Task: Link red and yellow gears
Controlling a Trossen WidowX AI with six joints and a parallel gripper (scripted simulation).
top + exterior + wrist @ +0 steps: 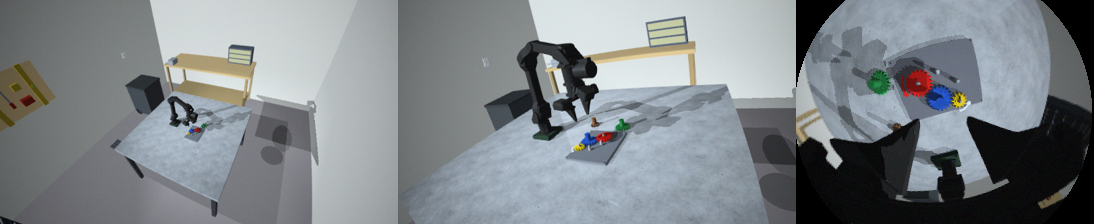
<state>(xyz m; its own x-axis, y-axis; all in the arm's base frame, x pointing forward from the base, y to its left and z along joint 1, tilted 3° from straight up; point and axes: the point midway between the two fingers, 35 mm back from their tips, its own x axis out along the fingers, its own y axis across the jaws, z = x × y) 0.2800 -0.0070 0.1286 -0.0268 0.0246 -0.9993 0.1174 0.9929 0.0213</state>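
The grey board [600, 158] [968, 60] carries the red gear [606, 136] [923, 79] and the smaller yellow gear [579, 148] [957, 104]. A blue gear [587, 138] [938, 98] with an upright knob sits between them, its rim against both in the wrist view; whether it is fully flat is hard to tell. Two empty pegs show, one peg [589, 148] and another peg [601, 143]. My gripper [581, 117] [944, 120] is open and empty, above and beside the board on the arm-base side. A green gear [622, 126] [880, 83] and a small brown gear [594, 123] [897, 127] stand on the table.
The arm's base [548, 133] [946, 160] stands on the table [175, 152] behind the board. The green gear is just off the board's edge near the red gear; the brown gear is farther back. A wooden bench [209, 64] and a dark cabinet [143, 91] stand beyond the table.
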